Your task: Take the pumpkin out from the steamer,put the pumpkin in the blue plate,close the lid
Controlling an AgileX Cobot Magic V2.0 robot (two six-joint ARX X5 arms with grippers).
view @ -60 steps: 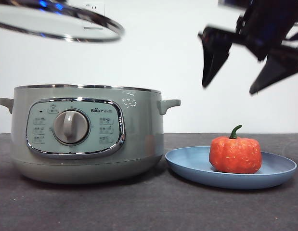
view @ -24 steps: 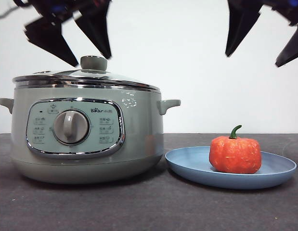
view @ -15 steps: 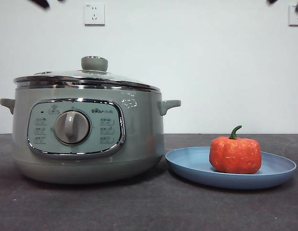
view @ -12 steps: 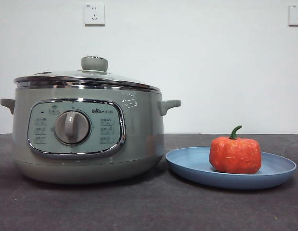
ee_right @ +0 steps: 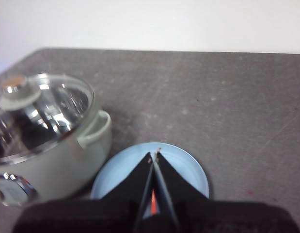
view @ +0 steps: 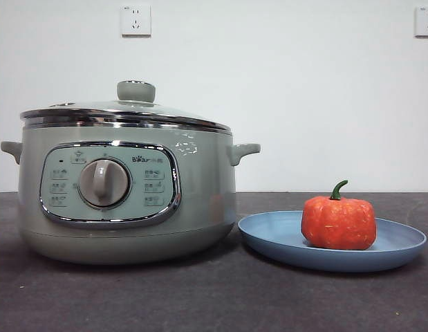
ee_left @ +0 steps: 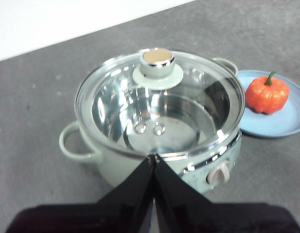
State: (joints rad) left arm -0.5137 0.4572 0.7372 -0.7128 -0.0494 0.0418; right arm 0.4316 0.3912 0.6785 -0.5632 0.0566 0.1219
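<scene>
The pale green steamer (view: 200, 200) stands at the left with its glass lid (view: 124, 114) seated on the rim, knob up. To its right the orange pumpkin (view: 338, 223) sits upright on the blue plate (view: 276, 238). Neither gripper shows in the front view. The left gripper (ee_left: 153, 157) hangs shut and empty high above the near side of the steamer (ee_left: 106, 170), looking down through the lid (ee_left: 188, 107) into the bare pot. The pumpkin (ee_left: 267, 94) rests on the plate (ee_left: 280, 124) beyond. The right gripper (ee_right: 154, 154) is shut and empty high over the plate (ee_right: 120, 170), hiding most of the pumpkin.
The things rest on a dark grey table (view: 214, 297). A white wall with two sockets (view: 135, 19) (view: 424, 21) stands behind. The steamer's side handle (view: 243, 150) reaches toward the plate, with a narrow gap between pot and plate.
The lid came down from the air onto the steamer. Both grippers then moved out of the front view. Over the last half second nothing on the table has moved.
</scene>
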